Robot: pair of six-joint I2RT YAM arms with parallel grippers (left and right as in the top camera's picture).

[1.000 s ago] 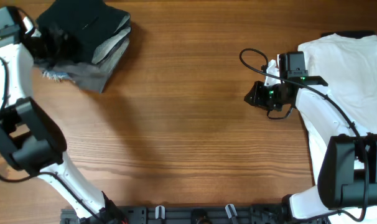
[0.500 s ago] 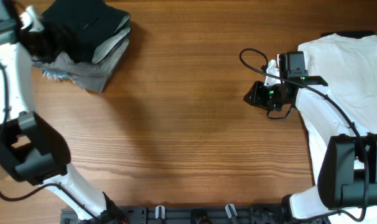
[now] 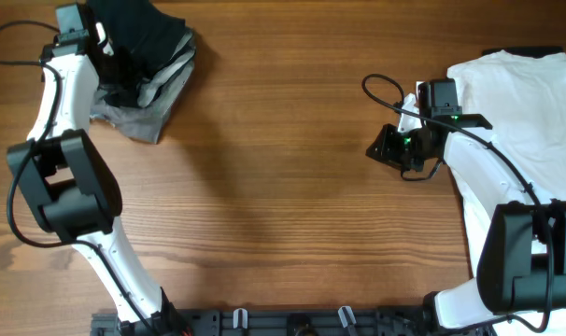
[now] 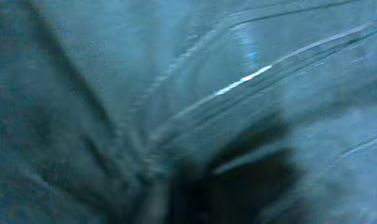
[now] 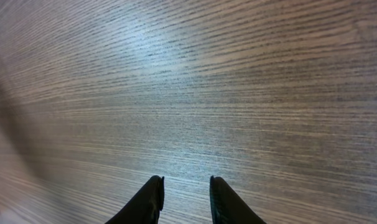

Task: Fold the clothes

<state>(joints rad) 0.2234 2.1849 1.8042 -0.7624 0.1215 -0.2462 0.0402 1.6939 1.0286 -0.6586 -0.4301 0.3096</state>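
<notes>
left end effector [image 3: 115,63]: buried in black-and-grey folded fabric stack [image 3: 163,58], far-left corner of brown wooden table [image 3: 283,196]; grip cannot be told | right end effector [image 5: 185,199]: narrowly parted, empty, beside crumpled white cotton garment [image 3: 526,103] | risk: a snagged layer could drag and topple the stack

Table [image 3: 283,187]: wood, fine straight grain, matt, with a faint sheen in the right wrist view. Upper left: black garment [image 3: 143,37], soft matt cloth; grey garment [image 3: 138,119], coarser weave. Right edge: white cloth [image 3: 535,103], smooth, matt, creased. right gripper [image 5: 186,186]: black, matt, plastic-looking fingers [image 5: 152,198].
</notes>
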